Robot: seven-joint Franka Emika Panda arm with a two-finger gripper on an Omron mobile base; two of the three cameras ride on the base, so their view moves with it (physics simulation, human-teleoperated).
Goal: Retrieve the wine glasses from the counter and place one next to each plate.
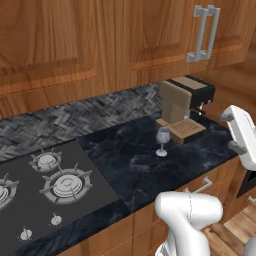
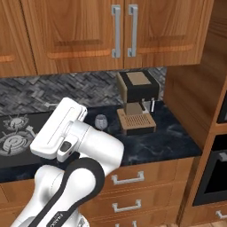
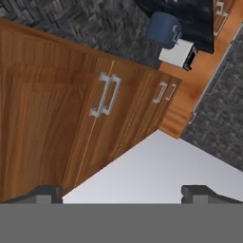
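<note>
The glass [image 1: 162, 140] on the table [image 1: 135, 165] looked light, slick and fragile, best taken at the bowl, while the pincer [image 3: 121, 192] stood wide apart.

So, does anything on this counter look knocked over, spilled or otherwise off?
Nothing stands out. One wine glass stands upright on the black counter, just to the left of the coffee machine and apart from it. No spill or damage shows on the counter or the hob.
</note>
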